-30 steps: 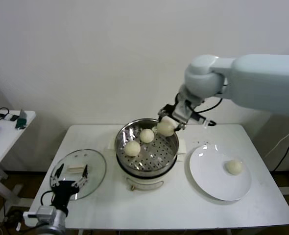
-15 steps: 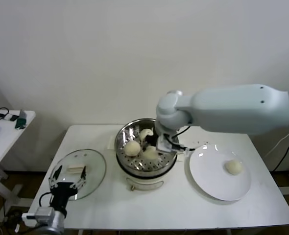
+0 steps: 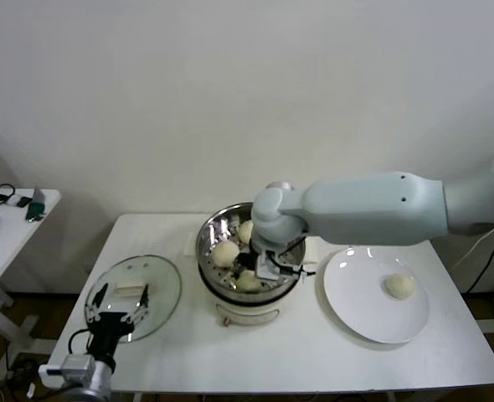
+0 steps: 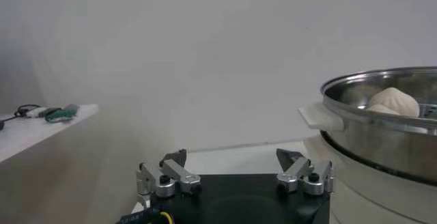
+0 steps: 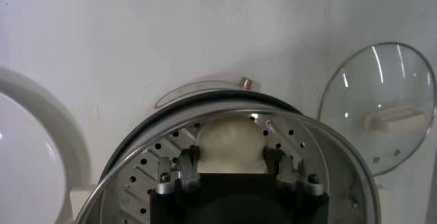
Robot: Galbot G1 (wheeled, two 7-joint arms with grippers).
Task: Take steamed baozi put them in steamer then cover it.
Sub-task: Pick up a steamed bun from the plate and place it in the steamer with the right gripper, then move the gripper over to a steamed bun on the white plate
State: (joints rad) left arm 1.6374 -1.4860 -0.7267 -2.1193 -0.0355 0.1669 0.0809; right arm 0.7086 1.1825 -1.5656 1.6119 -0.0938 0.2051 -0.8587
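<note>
While the right hand [image 5: 231, 171] reaches into the steamer [image 5: 328, 157], its fingers open around a baozi [image 5: 231, 140].

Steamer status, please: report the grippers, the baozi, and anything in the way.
Right gripper inside steamer, opening around third baozi. Left gripper open, idle by cover. One baozi remaining on plate. Nothing blocking.

Head view looking down over steamer [image 3: 249, 261]; wrist views sitting close, left level beside, right directly above.
</note>
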